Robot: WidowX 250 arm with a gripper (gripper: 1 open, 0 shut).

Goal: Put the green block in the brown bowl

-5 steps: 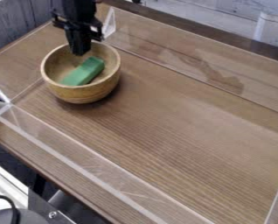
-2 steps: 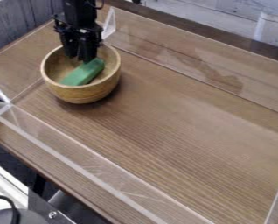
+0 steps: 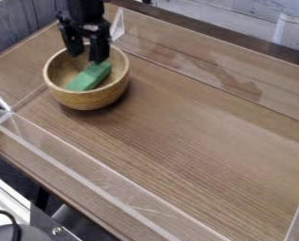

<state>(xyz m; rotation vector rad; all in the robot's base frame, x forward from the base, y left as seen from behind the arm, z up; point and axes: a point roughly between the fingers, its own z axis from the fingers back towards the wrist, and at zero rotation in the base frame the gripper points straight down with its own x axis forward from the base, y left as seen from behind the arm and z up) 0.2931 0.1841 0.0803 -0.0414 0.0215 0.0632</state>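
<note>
So here we've got the green block (image 3: 89, 75) lying inside the brown bowl (image 3: 64, 95), tilted so one end leans up toward the far inner wall and the other end sits down near the bowl's paler bottom. The block isn't touching the gripper (image 3: 85, 52) as far as we can see: the black gripper hangs right above the bowl's far rim, pointing straight down, and its 2 fingers stand spread apart with a clear gap between them and nothing in that gap. So the jaws are wide apart and empty, and the block is on its own in the bowl. The bowl sits near the far left corner of the wooden table (image 3: 178, 132), which has a dark brown grain running across it. We can also see clear acrylic walls (image 3: 64, 160) fencing the tabletop, with one edge running along the near side and another along the far side behind the arm. The rest of the tabletop to the right of the bowl shows only some glare off the surface. At the bottom left corner there's some dark gear below the table edge, too blurry for us to say what it is
</note>
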